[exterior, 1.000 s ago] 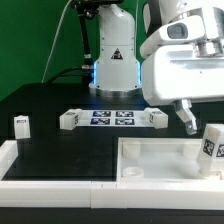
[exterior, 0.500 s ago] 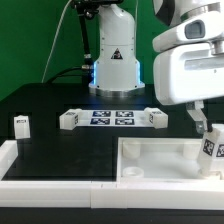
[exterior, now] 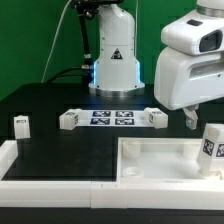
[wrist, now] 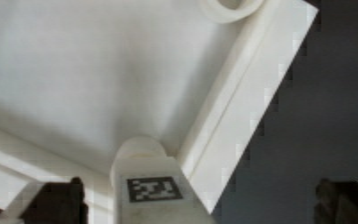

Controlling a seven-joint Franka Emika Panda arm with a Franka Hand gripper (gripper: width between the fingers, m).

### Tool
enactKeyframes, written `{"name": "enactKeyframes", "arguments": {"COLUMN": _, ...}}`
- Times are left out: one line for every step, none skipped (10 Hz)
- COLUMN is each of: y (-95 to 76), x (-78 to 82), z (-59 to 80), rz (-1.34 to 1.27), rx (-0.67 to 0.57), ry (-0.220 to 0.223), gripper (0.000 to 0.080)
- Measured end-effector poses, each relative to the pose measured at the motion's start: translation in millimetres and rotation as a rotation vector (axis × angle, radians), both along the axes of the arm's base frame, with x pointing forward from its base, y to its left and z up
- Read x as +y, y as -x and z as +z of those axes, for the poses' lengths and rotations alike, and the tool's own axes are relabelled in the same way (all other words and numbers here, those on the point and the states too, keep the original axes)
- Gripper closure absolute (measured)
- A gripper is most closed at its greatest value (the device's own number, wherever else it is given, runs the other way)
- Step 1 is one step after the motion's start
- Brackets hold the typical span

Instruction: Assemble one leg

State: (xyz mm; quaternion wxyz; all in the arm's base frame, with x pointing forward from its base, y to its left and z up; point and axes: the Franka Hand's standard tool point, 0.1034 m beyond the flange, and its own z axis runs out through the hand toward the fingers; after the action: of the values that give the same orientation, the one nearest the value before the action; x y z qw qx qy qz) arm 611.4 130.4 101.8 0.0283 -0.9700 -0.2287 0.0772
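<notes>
1. In the exterior view, the gripper [exterior: 190, 121] hung above the far edge of the white panel [exterior: 165, 158], toward the exterior view's right. From that side I could not tell how its jaws stood.
2. The leg [exterior: 212, 146] stood at the panel's end toward the exterior view's right, apparently on it. Its long axis was near upright with a slight lean, and its tag faced the camera. It lay lower than the fingertips and just to the exterior view's right of them, not touching.
3. The marker board [exterior: 110, 118] lay beyond the panel's far edge.
4. In the wrist view, the gripper [wrist: 202, 198] was spread wide and held nothing, its dark fingertips [wrist: 59, 196] well apart. The leg [wrist: 151, 178] rose between them, nearer one fingertip, over the panel [wrist: 87, 70] near its side edge.
5. I judged the coming move would need a small sideways centring, then a straight descent along the leg's upright axis.
</notes>
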Motion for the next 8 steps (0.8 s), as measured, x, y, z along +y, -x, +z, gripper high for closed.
{"name": "enactKeyframes", "arguments": {"y": 0.5, "x": -0.1, "z": -0.2, "rz": 0.000, "rx": 0.001, "ry": 0.000, "gripper": 0.0150}}
{"name": "enactKeyframes", "arguments": {"y": 0.6, "x": -0.2, "z": -0.3, "rz": 0.000, "rx": 0.001, "ry": 0.000, "gripper": 0.0150}}
{"name": "enactKeyframes", "arguments": {"y": -1.5, "x": 0.9, "z": -0.6, "rz": -0.020, "rx": -0.009, "ry": 0.002, "gripper": 0.0150}}
{"name": "enactKeyframes", "arguments": {"y": -4.8, "x": -4.1, "z": -1.6, "rz": -0.028, "rx": -0.020, "ry": 0.004, "gripper": 0.0150}}
{"name": "enactKeyframes", "arguments": {"y": -6.8, "x": -10.9, "z": -5.9, "rz": -0.038, "rx": -0.021, "ry": 0.008, "gripper": 0.0150}}
{"name": "enactKeyframes", "arguments": {"y": -7.2, "x": -10.5, "z": -12.3, "rz": -0.054, "rx": -0.017, "ry": 0.011, "gripper": 0.0150}}
{"name": "enactKeyframes", "arguments": {"y": -8.2, "x": -8.6, "z": -15.9, "rz": -0.053, "rx": -0.015, "ry": 0.011, "gripper": 0.0150}}
{"name": "enactKeyframes", "arguments": {"y": -8.1, "x": -10.8, "z": -17.6, "rz": -0.050, "rx": -0.013, "ry": 0.010, "gripper": 0.0150}}
